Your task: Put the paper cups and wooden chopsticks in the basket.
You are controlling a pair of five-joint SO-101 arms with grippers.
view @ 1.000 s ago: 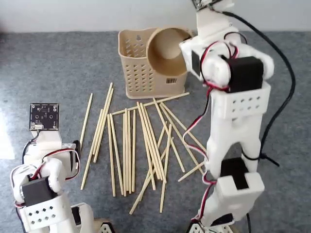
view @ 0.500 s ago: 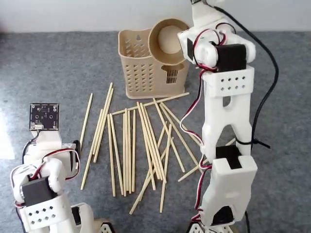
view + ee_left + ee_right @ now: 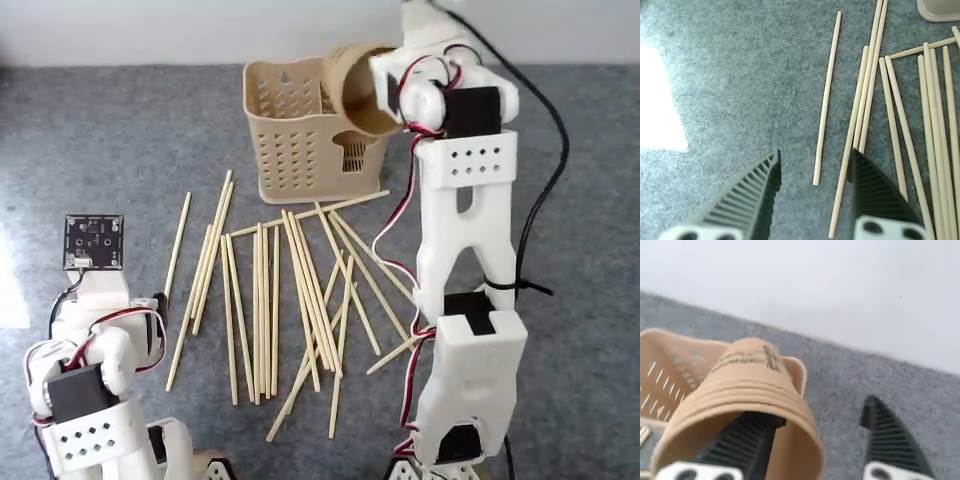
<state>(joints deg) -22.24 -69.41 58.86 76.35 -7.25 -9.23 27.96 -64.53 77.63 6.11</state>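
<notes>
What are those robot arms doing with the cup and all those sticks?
The right arm has a paper cup tipped on its side at the rim of the basket. Its jaws are open, with one inside the cup. Lots of wooden chopsticks lie scattered on the grey table. The left arm sits low at the near side, jaws open above the table beside a lone chopstick.
</notes>
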